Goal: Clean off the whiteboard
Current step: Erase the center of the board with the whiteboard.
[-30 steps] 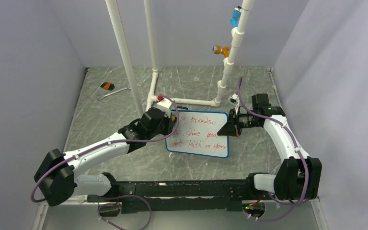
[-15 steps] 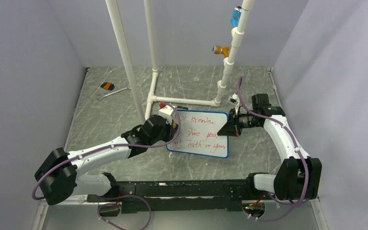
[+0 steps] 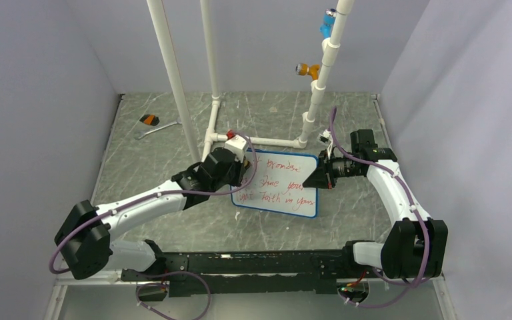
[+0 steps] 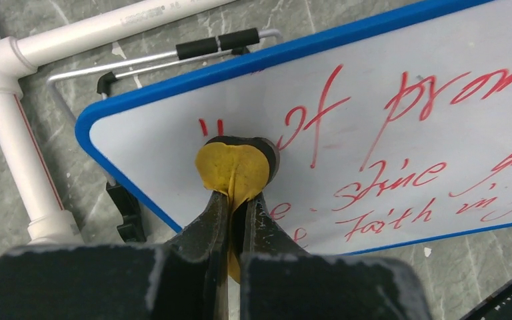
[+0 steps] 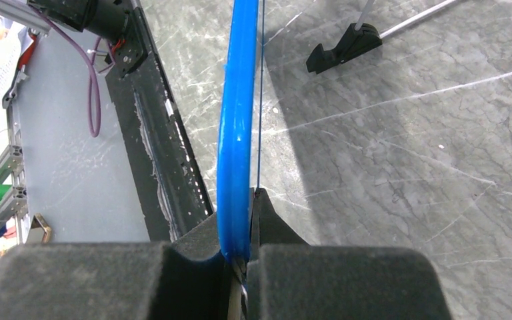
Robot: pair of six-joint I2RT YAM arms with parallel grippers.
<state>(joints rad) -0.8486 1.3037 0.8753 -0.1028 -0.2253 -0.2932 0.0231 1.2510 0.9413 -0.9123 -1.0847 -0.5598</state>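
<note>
My left gripper [image 4: 237,199] was at top-left corner of board [image 4: 407,143], clamped on yellow pad [image 4: 232,167]. Red text [image 4: 400,100] lay rightward of it, along long axis. Right gripper [image 5: 243,257] pinched far edge.

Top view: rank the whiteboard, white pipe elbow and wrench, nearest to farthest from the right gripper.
1. whiteboard: its right edge is clamped in the right gripper jaws.
2. white pipe elbow: just behind the gripper.
3. wrench: far off at the back left.

Pad [image 4: 233,167] in left hand [image 4: 236,201] on far-left corner of whiteboard [image 3: 281,188]; right hand [image 3: 312,179] on its right edge.
</note>
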